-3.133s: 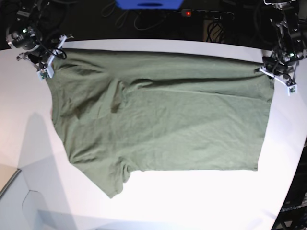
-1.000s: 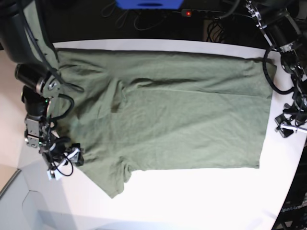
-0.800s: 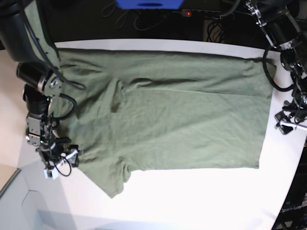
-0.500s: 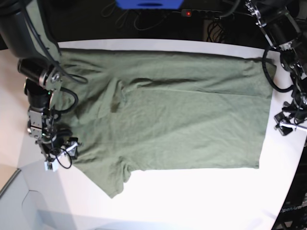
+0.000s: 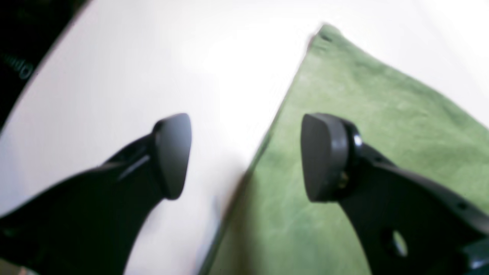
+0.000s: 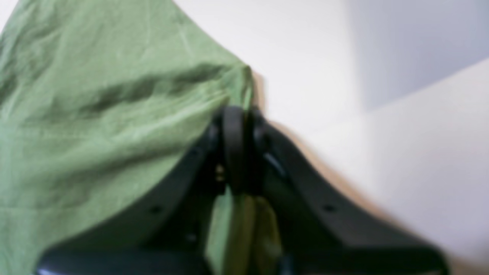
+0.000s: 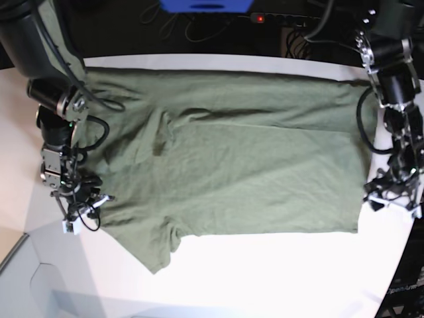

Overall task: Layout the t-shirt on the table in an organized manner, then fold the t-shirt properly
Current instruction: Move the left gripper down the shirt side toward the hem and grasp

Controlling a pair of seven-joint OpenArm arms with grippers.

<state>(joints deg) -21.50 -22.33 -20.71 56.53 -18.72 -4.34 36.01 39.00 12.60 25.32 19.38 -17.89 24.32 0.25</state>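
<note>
Seeing my right gripper clamped on the t-shirt edge, left gripper wide, straddling its hem, white table beneath both, dark clutter beyond.

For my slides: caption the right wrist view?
Right gripper shut on the green t-shirt's edge over the white table.

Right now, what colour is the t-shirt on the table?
Plain olive green, no print; the t-shirt shows best in the base view.
</note>
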